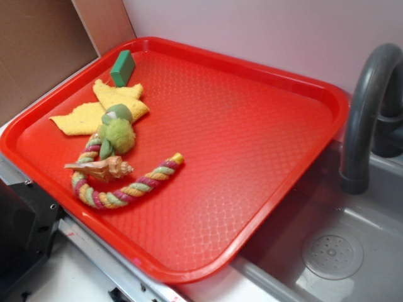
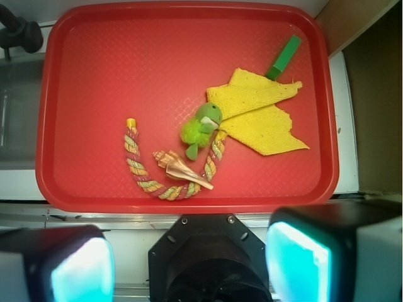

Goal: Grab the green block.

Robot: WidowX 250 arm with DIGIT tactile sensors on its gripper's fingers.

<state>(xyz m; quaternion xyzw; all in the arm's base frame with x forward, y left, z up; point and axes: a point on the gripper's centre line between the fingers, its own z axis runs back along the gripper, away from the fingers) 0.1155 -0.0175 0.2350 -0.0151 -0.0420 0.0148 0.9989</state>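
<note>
Task not started: green block untouched, at far corner of red tray, just beside yellow cloth, apparently propped on edge. Tool hangs over near tray rim, well apart from block; pads spread wide, nothing between. Left: reach across, close on block, lift.

Count: one block, one cloth, one rope, one green plush bird, one seashell, one tray. Sink and faucet beside tray.

The faucet runs off the exterior view's right edge; the gripper's fingers, blurred, are cropped at the wrist view's bottom.
</note>
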